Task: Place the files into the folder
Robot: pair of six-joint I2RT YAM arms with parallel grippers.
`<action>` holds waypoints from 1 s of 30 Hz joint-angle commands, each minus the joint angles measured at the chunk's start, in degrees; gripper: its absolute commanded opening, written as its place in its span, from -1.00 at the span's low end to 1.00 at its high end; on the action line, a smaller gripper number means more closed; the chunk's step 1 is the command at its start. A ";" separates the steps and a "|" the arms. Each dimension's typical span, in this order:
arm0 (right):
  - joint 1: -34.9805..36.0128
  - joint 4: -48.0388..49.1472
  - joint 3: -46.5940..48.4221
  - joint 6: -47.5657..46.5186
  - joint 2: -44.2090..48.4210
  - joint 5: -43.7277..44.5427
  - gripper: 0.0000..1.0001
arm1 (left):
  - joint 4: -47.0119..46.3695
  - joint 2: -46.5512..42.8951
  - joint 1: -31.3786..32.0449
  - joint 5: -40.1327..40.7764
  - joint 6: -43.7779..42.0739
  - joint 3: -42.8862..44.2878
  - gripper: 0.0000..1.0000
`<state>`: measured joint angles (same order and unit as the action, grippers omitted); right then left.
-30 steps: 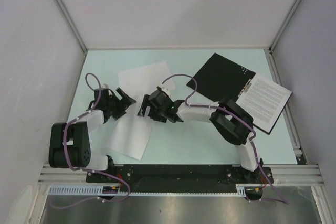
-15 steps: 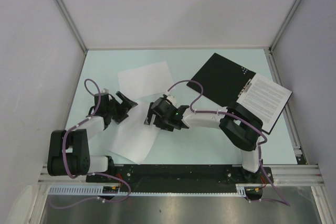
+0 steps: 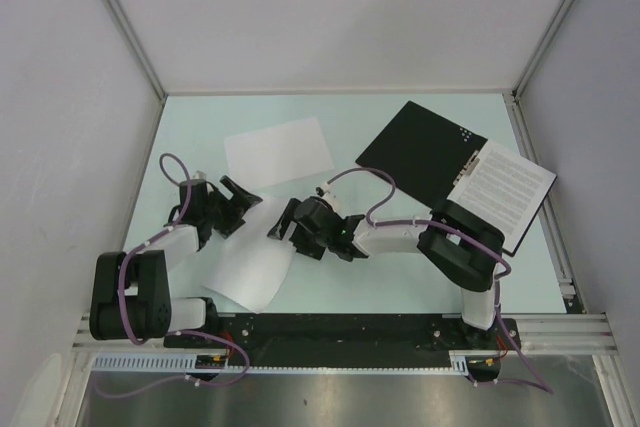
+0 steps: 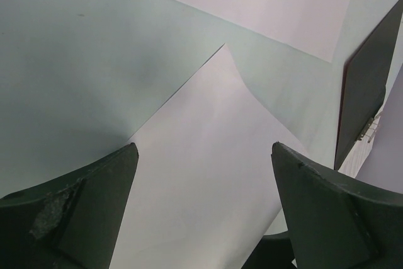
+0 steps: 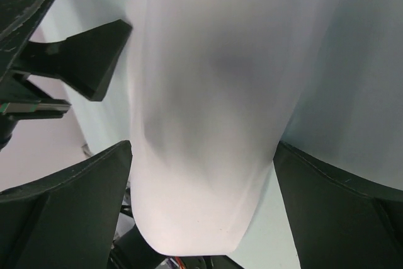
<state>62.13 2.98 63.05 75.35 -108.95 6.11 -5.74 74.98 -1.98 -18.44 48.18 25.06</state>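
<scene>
The nearer blank sheet (image 3: 245,267) lies diagonally on the table (image 3: 380,277), long axis near-left to far-right. Over it the left end effector (image 3: 243,205) and right end effector (image 3: 284,233) gape wide, empty.

L arm is folding at the elbow near its base, forearm reaching fwd, L pincer (image 3: 238,205) gaping wide, tips pointing right. R arm is stretching low across to the left, R pincer (image 3: 283,232) gaping too, near the L pincer, not touching.
</scene>
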 commanded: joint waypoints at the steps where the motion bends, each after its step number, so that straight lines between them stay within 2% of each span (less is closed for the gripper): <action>1: 0.10 16.86 -5.12 -0.63 0.93 -1.71 0.99 | 10.13 1.75 0.75 1.03 -0.81 -3.09 0.94; 6: 0.01 30.89 -8.02 -3.45 0.49 -7.31 0.99 | 9.78 1.75 0.83 0.51 -0.55 -3.17 0.93; 9: 0.10 36.19 -10.13 -5.82 0.31 -8.22 0.99 | 9.52 1.49 0.84 0.24 -0.72 -3.52 0.94; 13: -0.25 37.09 -12.15 -8.11 2.15 -7.78 0.99 | 9.43 0.96 0.84 0.24 -0.81 -3.97 0.93; 17: -0.34 33.93 -13.03 -9.61 5.84 -6.11 0.99 | 9.43 0.52 0.75 0.51 -1.42 -3.70 0.94; 23: -2.01 44.01 -15.59 -6.89 6.03 -8.39 0.98 | 9.16 1.04 0.92 -0.11 -1.51 -3.26 0.94; 30: -5.35 49.22 -14.97 -3.37 3.74 -10.41 0.89 | 9.60 0.69 1.01 -0.28 -1.69 -2.82 0.94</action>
<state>58.22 45.28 47.64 69.89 -104.95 -3.16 -6.13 74.35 -1.93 -18.87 48.01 24.43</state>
